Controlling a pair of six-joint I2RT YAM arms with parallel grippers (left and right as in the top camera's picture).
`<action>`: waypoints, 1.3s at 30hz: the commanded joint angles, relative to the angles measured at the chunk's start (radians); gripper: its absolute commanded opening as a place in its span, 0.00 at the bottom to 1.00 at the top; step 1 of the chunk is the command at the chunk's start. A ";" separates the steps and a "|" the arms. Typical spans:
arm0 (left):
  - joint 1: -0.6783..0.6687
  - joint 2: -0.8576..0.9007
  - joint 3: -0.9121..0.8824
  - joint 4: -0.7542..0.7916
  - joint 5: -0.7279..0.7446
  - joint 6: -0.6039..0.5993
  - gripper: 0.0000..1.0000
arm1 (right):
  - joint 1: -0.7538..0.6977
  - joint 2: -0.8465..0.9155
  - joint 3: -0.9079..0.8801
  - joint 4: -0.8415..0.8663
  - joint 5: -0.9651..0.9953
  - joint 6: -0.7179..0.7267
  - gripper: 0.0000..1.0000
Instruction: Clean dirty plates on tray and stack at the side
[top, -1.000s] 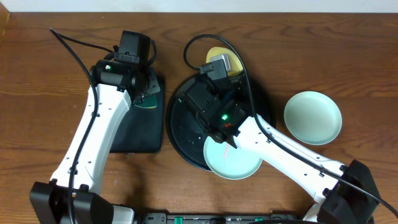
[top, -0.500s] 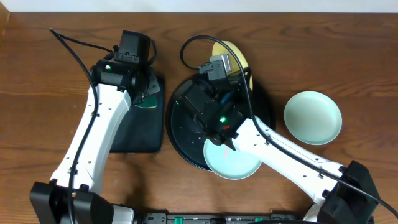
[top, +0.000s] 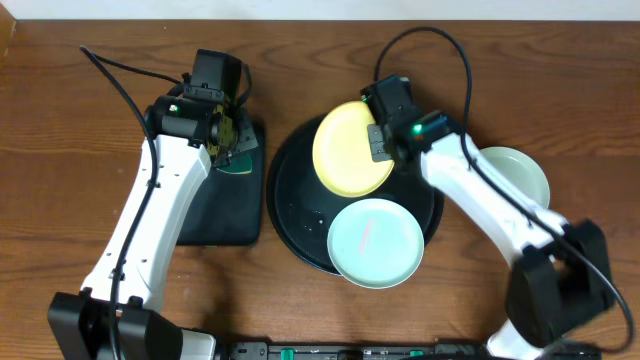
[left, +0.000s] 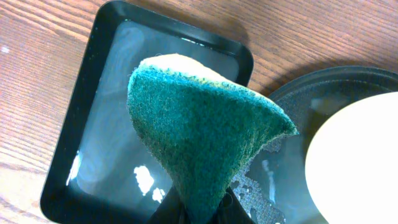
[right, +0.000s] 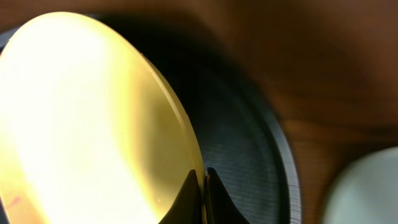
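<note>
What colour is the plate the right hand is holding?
The plate is pale yellow, clearest overhead.

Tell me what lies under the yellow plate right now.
The yellow plate, pinched at its rim by the right pincer, hangs over the round black tray. The tray floor directly beneath it is covered, so anything lying there cannot be seen.

Yellow plate (top: 350, 150) tilted up over black round tray (top: 290, 215), rim pinched in my R gripper (top: 377, 142). One mint plate (top: 375, 243) flat on tray's front edge, overhanging. Other mint plate (top: 525, 180) on table (top: 590, 110), just right of tray.
</note>
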 joint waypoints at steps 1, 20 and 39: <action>0.004 0.000 -0.006 -0.002 -0.001 0.009 0.07 | -0.035 0.092 0.001 0.018 -0.220 0.027 0.01; 0.004 0.000 -0.006 -0.002 -0.001 0.009 0.08 | -0.084 0.176 0.002 0.209 -0.396 -0.431 0.73; 0.004 0.000 -0.006 -0.002 -0.002 0.009 0.07 | -0.122 0.305 0.002 0.304 -0.415 -0.318 0.23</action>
